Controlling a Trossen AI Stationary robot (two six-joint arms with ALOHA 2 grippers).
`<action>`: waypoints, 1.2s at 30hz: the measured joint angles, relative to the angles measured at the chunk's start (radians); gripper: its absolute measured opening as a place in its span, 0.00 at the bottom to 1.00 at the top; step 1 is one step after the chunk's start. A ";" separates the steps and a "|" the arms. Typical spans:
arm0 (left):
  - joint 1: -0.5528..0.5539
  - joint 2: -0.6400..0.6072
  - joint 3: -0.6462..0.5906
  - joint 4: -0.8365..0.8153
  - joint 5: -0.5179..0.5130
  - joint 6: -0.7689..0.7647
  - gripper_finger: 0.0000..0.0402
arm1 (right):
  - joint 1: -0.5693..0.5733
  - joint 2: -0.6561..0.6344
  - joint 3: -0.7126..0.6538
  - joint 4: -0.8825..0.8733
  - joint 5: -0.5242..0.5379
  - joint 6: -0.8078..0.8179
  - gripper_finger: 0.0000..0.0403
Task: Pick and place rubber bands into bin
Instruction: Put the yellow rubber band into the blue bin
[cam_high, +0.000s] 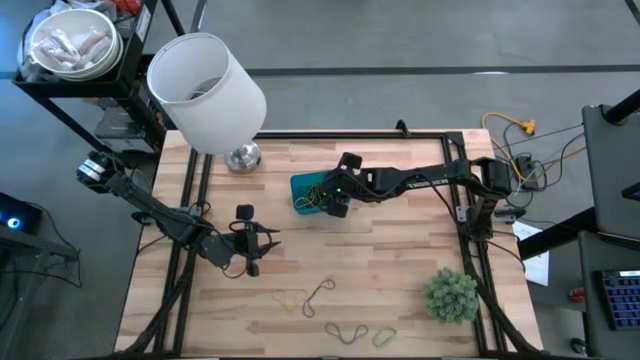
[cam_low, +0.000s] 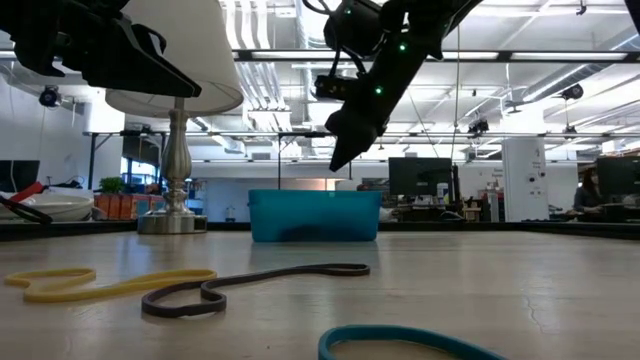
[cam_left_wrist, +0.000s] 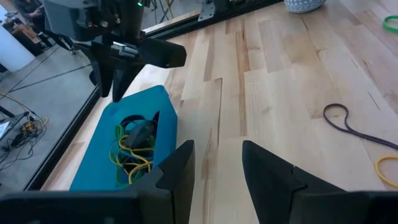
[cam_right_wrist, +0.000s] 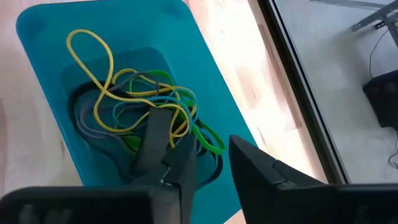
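Note:
The blue bin (cam_high: 308, 190) stands on the table at mid-far and holds several yellow, green and grey rubber bands (cam_right_wrist: 134, 102). My right gripper (cam_right_wrist: 211, 162) hovers open just above the bin, also seen in the high view (cam_high: 336, 203) and the low view (cam_low: 345, 145). A dark grey band strip (cam_right_wrist: 154, 134) stands beside one of its fingers. My left gripper (cam_left_wrist: 217, 165) is open and empty over the table left of centre (cam_high: 252, 245). Loose bands lie flat near the table's near edge: yellow (cam_high: 290, 298), dark (cam_high: 320, 290), grey-blue (cam_high: 345, 332), green (cam_high: 385, 337). My right gripper's fingers point down into the bin. The dark grey band strip (cam_right_wrist: 152, 143) lies close along one finger (cam_right_wrist: 180, 165); I cannot tell whether it touches the finger. Its lower end is among the bands in the bin.
A white lampshade (cam_high: 205, 90) on a metal base (cam_high: 242, 157) stands at the far left. A bushy green plant ball (cam_high: 450, 295) sits at the near right. Black rails (cam_high: 190, 200) run along the table's left, far and right sides.

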 joint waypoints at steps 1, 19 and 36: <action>0.000 0.000 0.000 0.000 0.000 0.000 0.29 | 0.000 0.000 0.001 -0.001 -0.002 0.000 0.24; 0.000 0.172 0.010 0.073 0.277 -0.046 0.29 | 0.217 -0.029 0.003 -0.127 -0.273 -0.117 0.26; -0.003 0.508 0.373 -0.420 0.477 -0.262 0.29 | 0.438 -0.030 0.001 -0.214 -0.272 -0.018 0.18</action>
